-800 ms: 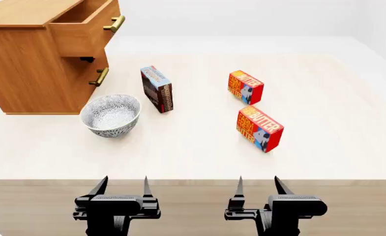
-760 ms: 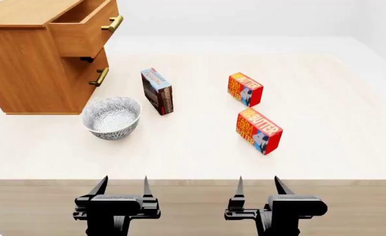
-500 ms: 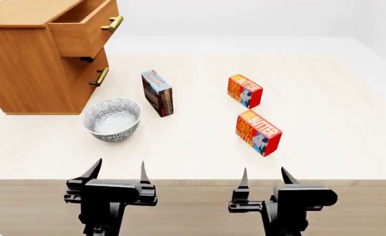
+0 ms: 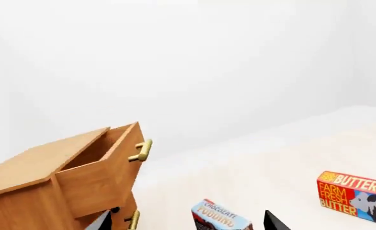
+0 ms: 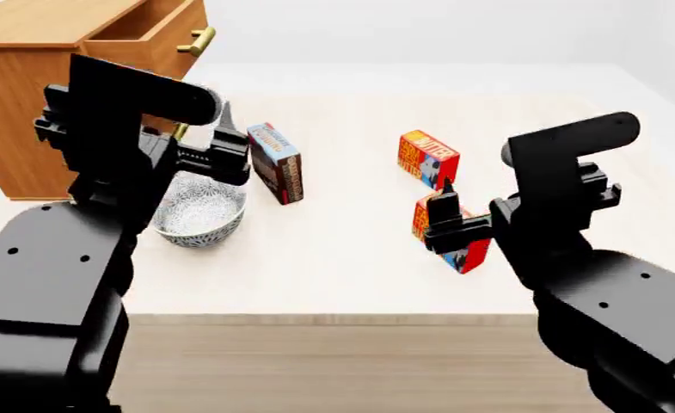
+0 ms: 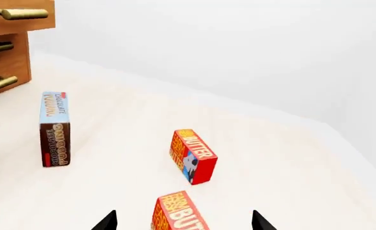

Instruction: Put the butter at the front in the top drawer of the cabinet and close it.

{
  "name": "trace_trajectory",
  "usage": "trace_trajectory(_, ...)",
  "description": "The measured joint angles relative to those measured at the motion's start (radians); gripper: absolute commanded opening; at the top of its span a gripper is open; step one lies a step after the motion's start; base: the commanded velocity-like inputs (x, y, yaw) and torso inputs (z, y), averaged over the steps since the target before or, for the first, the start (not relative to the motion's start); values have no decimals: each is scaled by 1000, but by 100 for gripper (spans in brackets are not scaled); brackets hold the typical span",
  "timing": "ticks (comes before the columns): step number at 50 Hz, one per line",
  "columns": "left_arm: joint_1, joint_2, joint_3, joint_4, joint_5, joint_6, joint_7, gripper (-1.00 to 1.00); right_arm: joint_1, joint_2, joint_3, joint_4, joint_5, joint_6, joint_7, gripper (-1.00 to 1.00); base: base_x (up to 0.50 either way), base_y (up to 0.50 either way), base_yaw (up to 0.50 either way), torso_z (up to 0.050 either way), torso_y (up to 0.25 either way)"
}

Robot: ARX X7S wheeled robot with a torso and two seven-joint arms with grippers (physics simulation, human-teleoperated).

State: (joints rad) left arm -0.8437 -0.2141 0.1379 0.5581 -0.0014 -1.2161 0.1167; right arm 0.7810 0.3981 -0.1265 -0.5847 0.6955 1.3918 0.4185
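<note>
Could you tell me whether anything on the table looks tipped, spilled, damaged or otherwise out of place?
Nothing stands out. Both butter cartons, the front one and the rear one, the pudding box and the bowl sit intact on the table, with nothing spilled. The top drawer stands open, as the task needs.

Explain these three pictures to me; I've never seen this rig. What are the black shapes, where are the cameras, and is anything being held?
It is a simulated two-armed robot. The head view looks down over both arms; the black shapes are the left gripper and the right gripper. The other pictures come from cameras near each gripper. On the table stand a cabinet with its top drawer open, a patterned bowl, a pudding box and two butter cartons, the front one nearest the right gripper. Nothing is held.
</note>
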Motion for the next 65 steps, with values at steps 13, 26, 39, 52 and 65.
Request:
trace_trajectory(13,-403,-13,43,-210,-9,-131,39,100,438,118,-98,261,520,85,249,100,0,0,0,0,0)
trace_trajectory(26,-609,-14,65,-392,-10,-122,51,100,658,144,-166,404,619,77,262,100,141,0,0,0,0)
trace_trajectory(39,-672,-9,69,-450,-12,-116,48,100,726,155,-185,438,652,47,265,100,383,0,0,0,0)
trace_trajectory(52,-682,-5,73,-469,-15,-109,42,100,742,171,-205,437,655,17,245,100,489,0,0,0,0)
trace_trajectory(65,-680,-6,73,-473,-20,-103,40,100,752,181,-218,429,659,-3,235,100,500,0,0,0,1)
